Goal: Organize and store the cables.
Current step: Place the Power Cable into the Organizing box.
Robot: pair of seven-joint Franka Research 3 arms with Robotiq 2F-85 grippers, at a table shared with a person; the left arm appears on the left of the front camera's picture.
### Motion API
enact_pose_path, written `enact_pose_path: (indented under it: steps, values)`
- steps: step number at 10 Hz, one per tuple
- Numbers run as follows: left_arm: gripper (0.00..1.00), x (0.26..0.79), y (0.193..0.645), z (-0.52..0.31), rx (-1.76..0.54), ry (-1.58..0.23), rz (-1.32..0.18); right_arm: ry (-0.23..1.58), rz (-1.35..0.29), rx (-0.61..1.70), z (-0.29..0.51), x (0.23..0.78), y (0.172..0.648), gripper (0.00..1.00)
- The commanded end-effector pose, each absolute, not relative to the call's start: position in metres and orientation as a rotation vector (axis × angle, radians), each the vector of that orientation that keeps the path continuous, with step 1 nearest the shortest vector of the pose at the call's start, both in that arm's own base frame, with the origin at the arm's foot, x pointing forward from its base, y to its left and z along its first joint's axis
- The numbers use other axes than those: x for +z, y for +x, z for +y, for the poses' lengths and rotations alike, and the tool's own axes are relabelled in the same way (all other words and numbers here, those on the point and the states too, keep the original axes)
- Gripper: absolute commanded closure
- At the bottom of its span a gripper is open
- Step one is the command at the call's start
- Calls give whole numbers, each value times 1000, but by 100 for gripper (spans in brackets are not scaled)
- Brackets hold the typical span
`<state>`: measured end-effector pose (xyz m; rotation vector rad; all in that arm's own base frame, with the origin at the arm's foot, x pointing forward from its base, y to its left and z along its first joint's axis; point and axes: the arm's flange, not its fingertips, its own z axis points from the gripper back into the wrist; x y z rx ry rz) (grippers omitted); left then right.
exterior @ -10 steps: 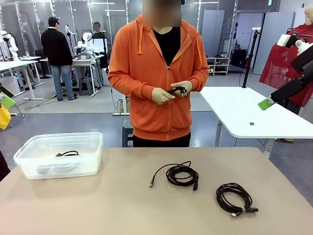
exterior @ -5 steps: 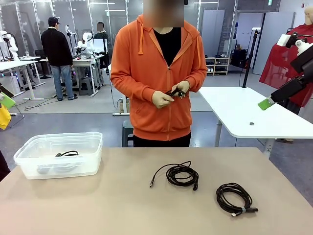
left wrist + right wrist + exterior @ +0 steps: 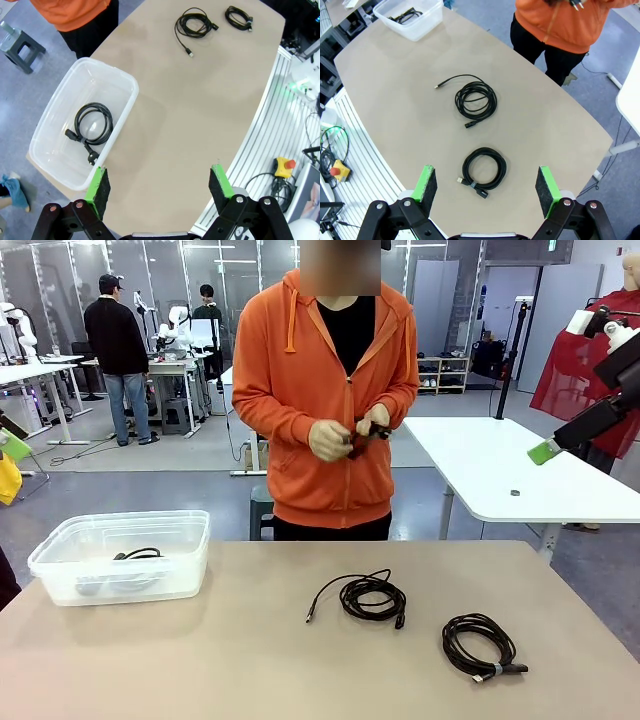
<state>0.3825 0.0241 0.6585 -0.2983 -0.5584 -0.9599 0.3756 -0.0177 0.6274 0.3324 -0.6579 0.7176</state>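
No text, label, brand, number or sign can be read in any of the views. In the front view, a small green panel (image 3: 551, 245) near the ceiling at the far right may carry a marking. It is too small to make out.
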Motion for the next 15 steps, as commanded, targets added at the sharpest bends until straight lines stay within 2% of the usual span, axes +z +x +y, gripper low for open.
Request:
enact_pose_path:
  steps: [1, 15]
  values:
    - [0, 659, 383, 24, -966, -294, -562, 328, -654, 718, -18, 627, 375, 0]
    - [0, 659, 383, 24, -966, -294, -562, 328, -654, 718, -18, 627, 375, 0]
